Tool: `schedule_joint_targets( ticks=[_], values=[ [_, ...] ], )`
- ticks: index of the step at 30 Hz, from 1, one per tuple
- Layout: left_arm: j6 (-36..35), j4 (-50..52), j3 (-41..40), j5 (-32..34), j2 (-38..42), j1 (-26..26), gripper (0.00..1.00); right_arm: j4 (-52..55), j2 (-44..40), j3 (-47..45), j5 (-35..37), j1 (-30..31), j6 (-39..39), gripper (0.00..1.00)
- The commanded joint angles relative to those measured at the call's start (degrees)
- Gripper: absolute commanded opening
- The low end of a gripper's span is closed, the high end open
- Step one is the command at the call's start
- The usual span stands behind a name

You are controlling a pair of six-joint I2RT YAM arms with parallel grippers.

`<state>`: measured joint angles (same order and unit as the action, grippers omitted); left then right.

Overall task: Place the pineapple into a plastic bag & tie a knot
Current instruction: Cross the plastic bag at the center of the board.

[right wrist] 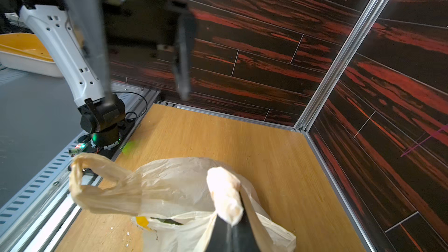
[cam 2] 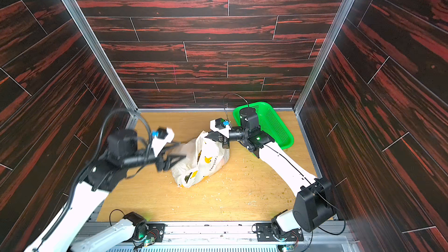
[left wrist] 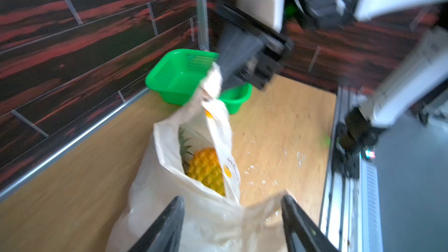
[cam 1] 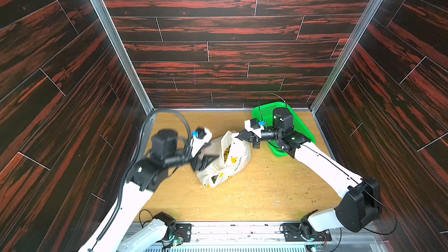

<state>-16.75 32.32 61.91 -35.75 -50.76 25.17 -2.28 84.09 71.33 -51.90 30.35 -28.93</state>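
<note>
in a top view the right tool [cam 1: 237,136] is clamped on one handle [cam 1: 230,136] of the plastic bag [cam 1: 225,163], propping it up on the bench [cam 1: 266,190], probably for tying. the left wrist view shows the pineapple [left wrist: 206,168] inside, just ahead of the left tool [left wrist: 232,198], jaws wide and seemingly empty. in the right wrist view the other handle [right wrist: 109,197] hangs free.

Centre of table [cam 1: 254,200] blocked by plastic bag [cam 1: 224,158]; green basket [cam 1: 302,128] fills far right corner; front strip open.

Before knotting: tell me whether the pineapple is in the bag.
In. The left wrist view shows the pineapple lying inside the bag, visible through its open mouth.
</note>
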Motion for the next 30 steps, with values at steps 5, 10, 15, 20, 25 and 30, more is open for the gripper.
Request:
schedule_joint_targets(
  ticks=[5,10,15,20,25,30],
  values=[
    [-16.7,8.7,-2.3,-5.7,-5.2,0.1,0.75,0.8,-1.4,1.1,-0.6,-0.2,0.7,0.0],
    [-18.6,7.5,-3.3,-8.6,-6.8,0.2,0.86,1.5,-1.5,1.4,-0.2,-0.2,0.7,0.0],
    [-23.1,15.0,-0.9,-8.3,-7.1,0.2,0.87,2.0,-1.3,1.6,-0.1,-0.2,0.6,0.0],
    [-26.5,19.3,-0.6,0.1,-4.2,0.1,0.87,2.4,-1.6,1.8,-0.1,-0.2,0.6,0.0],
    [-28.8,22.4,0.2,5.7,-2.7,0.1,0.87,3.1,-1.5,2.1,-0.6,-0.2,0.4,0.0],
    [-24.6,17.1,-1.7,-1.1,-3.1,0.8,0.87,3.5,-1.5,2.3,-0.9,-0.2,0.2,0.0]
  ],
)
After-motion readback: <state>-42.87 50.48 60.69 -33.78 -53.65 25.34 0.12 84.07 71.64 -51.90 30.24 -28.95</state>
